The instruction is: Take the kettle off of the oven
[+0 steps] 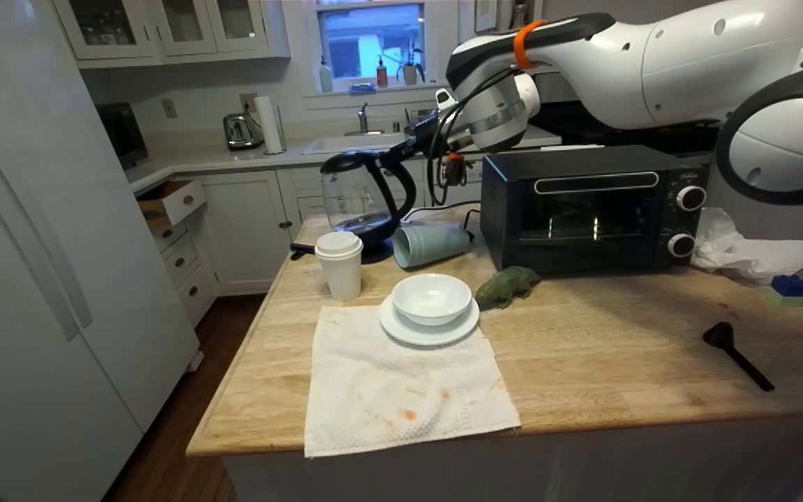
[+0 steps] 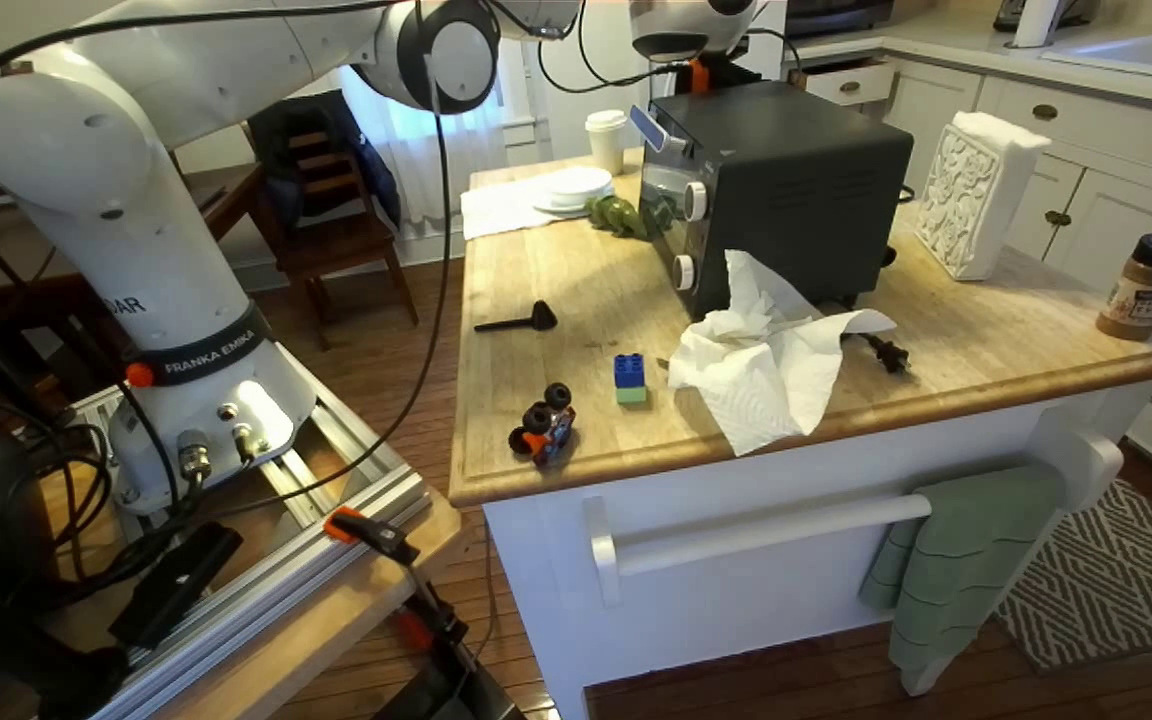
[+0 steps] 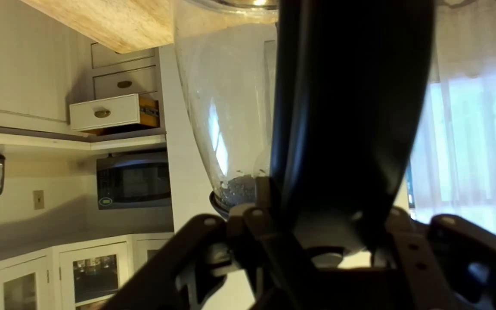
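Observation:
The kettle (image 1: 356, 192), clear glass with a black lid and handle, is beside the oven, low at the table's far end. A white cup partly hides its dark base, so I cannot tell if it rests fully. My gripper (image 1: 399, 152) is at the top of its handle. In the upside-down wrist view, the fingers (image 3: 325, 217) are on both sides of the black handle, which fills the gap, with the kettle's glass (image 3: 230, 86) beyond. The black oven (image 1: 593, 209) has its door shut and nothing on top. In an exterior view the oven (image 2: 796, 190) hides the kettle.
Close to the kettle are the white cup (image 1: 340, 268) and a tipped teal cup (image 1: 436, 244). A bowl (image 1: 433, 296), green toy (image 1: 509, 287), black spoon (image 1: 739, 355) and toy block (image 1: 789, 289) lie nearer. Behind the oven stand a napkin holder (image 2: 976, 195) and jar (image 2: 1144, 290).

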Motion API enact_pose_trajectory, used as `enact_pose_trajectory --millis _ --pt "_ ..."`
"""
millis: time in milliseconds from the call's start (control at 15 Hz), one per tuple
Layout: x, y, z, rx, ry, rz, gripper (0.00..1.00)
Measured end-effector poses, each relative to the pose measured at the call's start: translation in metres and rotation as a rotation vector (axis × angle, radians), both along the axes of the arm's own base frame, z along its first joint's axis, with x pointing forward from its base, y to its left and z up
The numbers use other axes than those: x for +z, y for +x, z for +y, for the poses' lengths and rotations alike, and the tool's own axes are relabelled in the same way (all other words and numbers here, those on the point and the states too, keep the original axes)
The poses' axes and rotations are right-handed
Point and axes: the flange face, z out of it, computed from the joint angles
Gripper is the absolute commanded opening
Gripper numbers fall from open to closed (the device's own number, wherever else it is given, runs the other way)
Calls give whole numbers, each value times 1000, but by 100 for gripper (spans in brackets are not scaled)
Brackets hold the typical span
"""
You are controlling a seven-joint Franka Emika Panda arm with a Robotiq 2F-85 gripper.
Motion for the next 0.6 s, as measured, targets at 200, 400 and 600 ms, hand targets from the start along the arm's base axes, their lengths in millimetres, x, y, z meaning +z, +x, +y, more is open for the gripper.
enact_pose_trajectory --millis 200,400,600 --pt "6 1 2 -1 26 -16 90" --pt "19 2 6 1 48 -41 96" --pt "26 2 6 2 77 -57 100"
